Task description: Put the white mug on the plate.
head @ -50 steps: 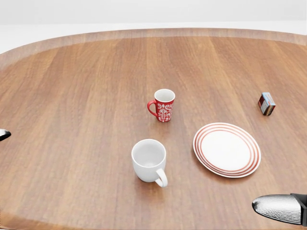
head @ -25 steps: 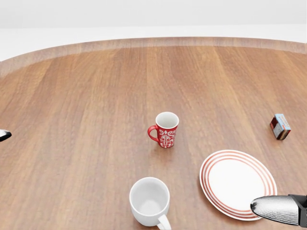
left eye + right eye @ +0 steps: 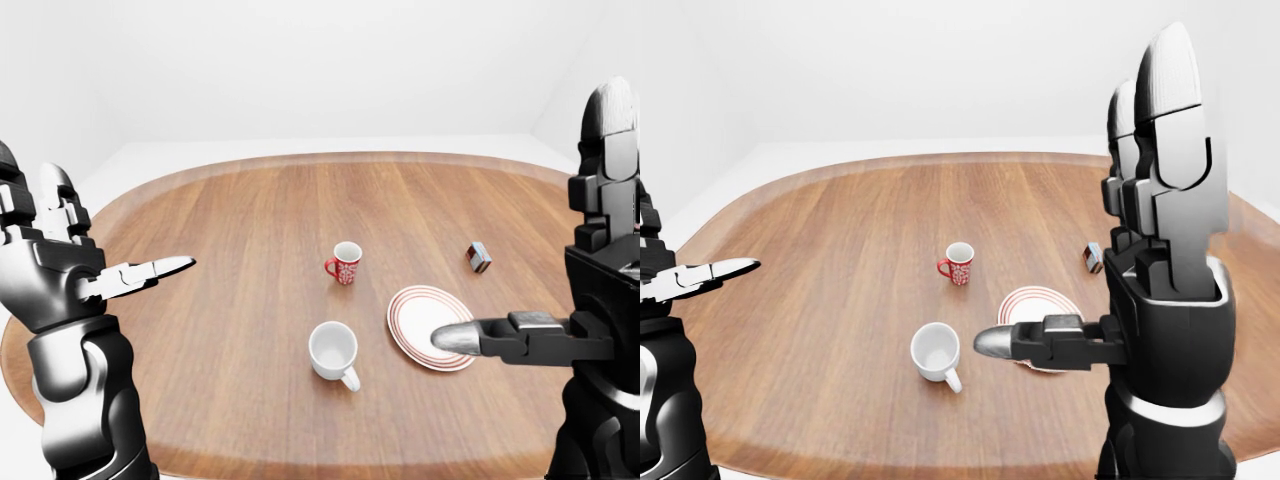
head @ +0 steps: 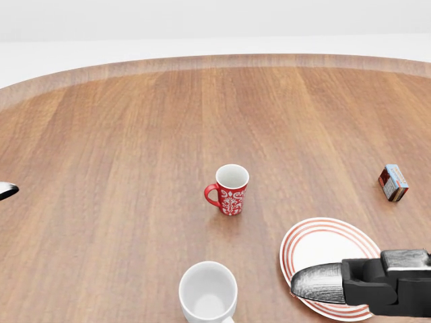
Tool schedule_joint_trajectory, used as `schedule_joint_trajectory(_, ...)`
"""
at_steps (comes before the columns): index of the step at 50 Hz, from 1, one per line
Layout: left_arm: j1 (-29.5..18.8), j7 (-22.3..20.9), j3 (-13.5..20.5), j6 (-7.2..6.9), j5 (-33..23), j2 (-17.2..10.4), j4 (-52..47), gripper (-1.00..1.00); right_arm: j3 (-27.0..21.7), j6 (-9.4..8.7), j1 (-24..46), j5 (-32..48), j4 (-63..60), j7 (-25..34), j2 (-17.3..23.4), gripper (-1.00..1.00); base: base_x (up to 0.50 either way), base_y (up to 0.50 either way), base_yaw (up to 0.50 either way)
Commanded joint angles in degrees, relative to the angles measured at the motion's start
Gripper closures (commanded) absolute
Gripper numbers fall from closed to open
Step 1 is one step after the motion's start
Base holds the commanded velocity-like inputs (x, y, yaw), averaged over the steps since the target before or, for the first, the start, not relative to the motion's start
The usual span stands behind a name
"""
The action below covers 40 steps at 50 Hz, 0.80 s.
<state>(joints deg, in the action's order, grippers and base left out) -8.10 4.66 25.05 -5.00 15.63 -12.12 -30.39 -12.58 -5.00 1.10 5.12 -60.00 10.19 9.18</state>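
Head view has shifted since a second ago, so the camera moved, not the objects: everything sits lower in frame now. White mug (image 4: 208, 293) dropped from mid-frame to the bottom edge, handle now cut off. Plate (image 4: 323, 243) slid down toward bottom right, its lower rim now partly hidden. Red patterned mug (image 4: 229, 190) and small box (image 4: 393, 183) also lower. Table (image 4: 108, 155) far rim lower in frame too. Right hand (image 4: 357, 282) has come further in from the right edge; its silver fingertip (image 4: 316, 281) now overlaps the plate. Left hand (image 4: 7, 190) tip at left edge barely changed.
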Motion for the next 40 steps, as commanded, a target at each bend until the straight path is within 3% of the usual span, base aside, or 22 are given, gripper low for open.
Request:
schedule_joint_trajectory(1,2.0,-0.3,-2.5,0.0,-0.5,1.6,1.4,-1.0,16.0,0.0,18.5,22.8,6.3,11.4,3.9,-1.0,0.0,0.0,0.0)
schedule_joint_trajectory(5,1.9,-0.3,-2.5,0.0,-0.5,1.6,1.6,-1.0,20.3,0.0,29.0,34.5,18.7,21.0,3.3,-1.0,0.0,0.0,0.0)
schedule_joint_trajectory(10,1.7,-0.2,-2.5,0.0,-0.5,1.5,2.0,-1.0,20.1,0.0,38.2,45.9,39.7,29.8,-2.4,-1.0,0.0,0.0,0.0)
schedule_joint_trajectory(17,1.4,-0.1,-2.6,0.0,-0.3,1.3,2.3,-1.0,17.9,0.0,50.6,54.3,62.0,29.8,-5.3,-1.0,0.0,0.0,0.0)
schedule_joint_trajectory(25,1.3,-0.1,-2.9,0.0,-0.4,1.3,3.0,-1.0,17.5,0.0,63.6,55.9,88.5,29.8,-6.6,-1.0,0.0,0.0,0.0)
schedule_joint_trajectory(32,1.6,-0.3,-3.4,0.0,-0.9,1.6,3.2,-1.0,19.1,0.0,64.2,59.4,98.2,29.8,-8.5,-1.0,0.0,0.0,0.0)
schedule_joint_trajectory(40,1.8,-0.5,-3.7,0.0,-1.5,1.9,3.5,-1.0,21.5,0.0,57.9,66.8,100.6,29.8,-10.5,-1.0,0.0,0.0,0.0)
